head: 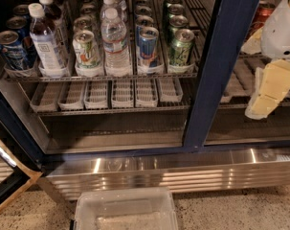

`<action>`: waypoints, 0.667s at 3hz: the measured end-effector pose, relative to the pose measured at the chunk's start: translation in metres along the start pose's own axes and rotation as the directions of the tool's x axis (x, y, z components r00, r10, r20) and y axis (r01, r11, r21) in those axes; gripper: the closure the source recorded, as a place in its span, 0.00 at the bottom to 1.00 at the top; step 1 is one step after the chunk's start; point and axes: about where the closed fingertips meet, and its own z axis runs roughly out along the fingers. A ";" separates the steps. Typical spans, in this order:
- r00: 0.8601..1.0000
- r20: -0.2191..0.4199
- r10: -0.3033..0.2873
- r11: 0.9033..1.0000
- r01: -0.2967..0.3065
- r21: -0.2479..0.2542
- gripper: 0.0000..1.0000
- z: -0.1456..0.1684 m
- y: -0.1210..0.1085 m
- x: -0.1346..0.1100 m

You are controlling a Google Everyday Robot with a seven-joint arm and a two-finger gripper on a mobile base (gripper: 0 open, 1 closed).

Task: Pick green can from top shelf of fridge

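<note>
At the right edge of the view, your gripper (269,92) is hanging below its white wrist (283,30), in front of the right half of the fridge (220,66). It is showing as a pale yellow shape tilting down and to the left, and it is wide open. It is holding nothing that you can see, and it is touching no can.

Left of the gripper, the fridge's dark blue post is standing between it and the drinks. Beyond that post, up and to the left of the gripper, the green can (181,48) is standing upright at the front of its lane on the top shelf (135,76). It is well apart from the gripper. More green cans are lining up behind it in the same lane.

Going further left from the gripper, you are passing a blue can (148,44), a water bottle (116,42), a white can (86,49) and a second bottle (45,44), each at the front of its own lane.

About level with the gripper and left of the post, the lower shelf (111,110) is carrying a row of clear trays (121,94). Below the gripper and to its left, a clear bin (87,206) is sitting on the floor in front of the steel base panel (183,169).
</note>
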 end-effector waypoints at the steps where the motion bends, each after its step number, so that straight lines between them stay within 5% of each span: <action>1: 0.994 0.102 0.027 0.984 -0.009 -0.176 0.00 0.035 0.011 -0.006; 2: 0.967 0.244 0.075 0.964 -0.008 -0.264 0.00 0.054 0.033 -0.030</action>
